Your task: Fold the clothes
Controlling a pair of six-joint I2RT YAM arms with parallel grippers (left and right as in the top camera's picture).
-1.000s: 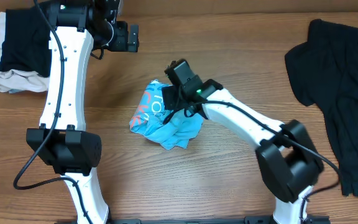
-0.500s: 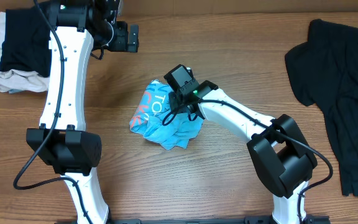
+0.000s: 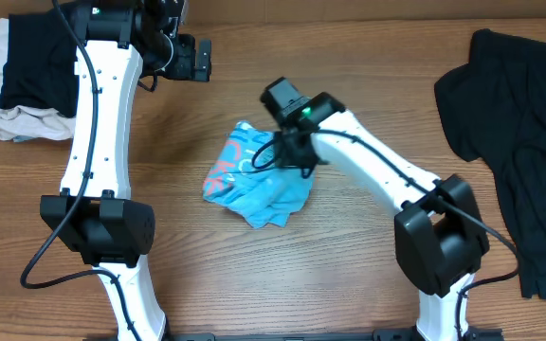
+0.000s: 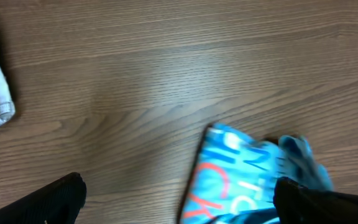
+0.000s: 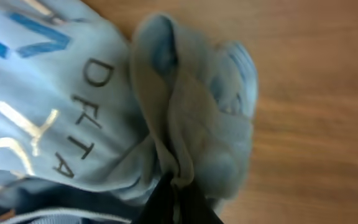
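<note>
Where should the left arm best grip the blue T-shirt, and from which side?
Probably the free left edge of the T-shirt, from above on the left: it lies bunched, and the right gripper is shut on a raised fold at its right side.

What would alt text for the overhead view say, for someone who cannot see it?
The right gripper of a white robot arm pinches a crumpled light blue T-shirt in the middle of a wooden table. The left gripper hangs near the far edge, away from it; a black garment lies spread at the right.
</note>
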